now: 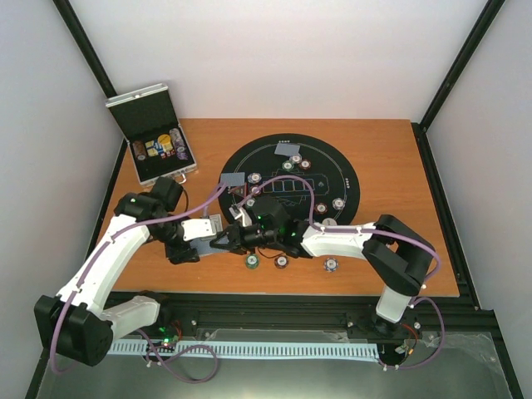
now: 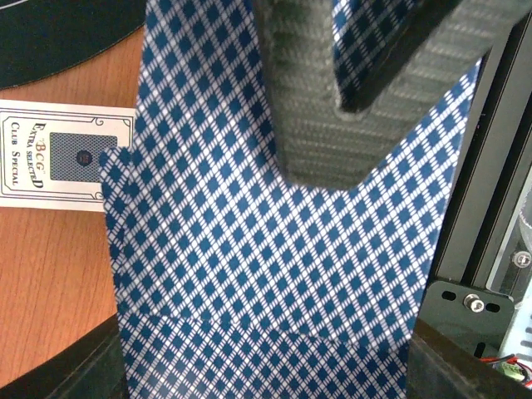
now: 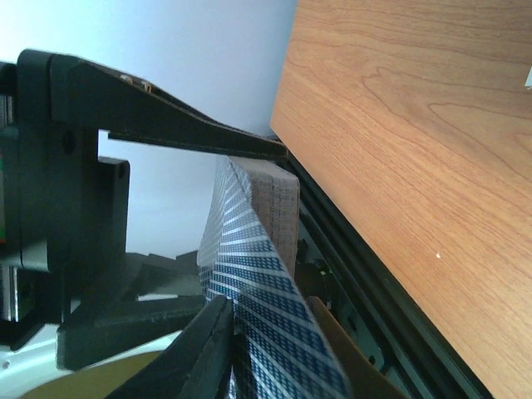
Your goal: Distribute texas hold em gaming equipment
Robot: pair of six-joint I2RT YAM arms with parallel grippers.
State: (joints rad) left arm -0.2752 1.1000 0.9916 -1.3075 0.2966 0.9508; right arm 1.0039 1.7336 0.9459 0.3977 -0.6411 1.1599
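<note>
Blue-checked cards (image 2: 274, 249) are sitting clenched in the left gripper (image 2: 266, 374) while the right gripper (image 3: 253, 229) is straddling one edge, grip unclear.

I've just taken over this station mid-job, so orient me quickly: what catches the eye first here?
Both arms meet over the near left of the table: the left gripper holds a blue-checked deck of cards, with the right gripper reaching in at it. Behind lies a round black mat dotted with chips, and an open metal case sits at the far left corner.
</note>
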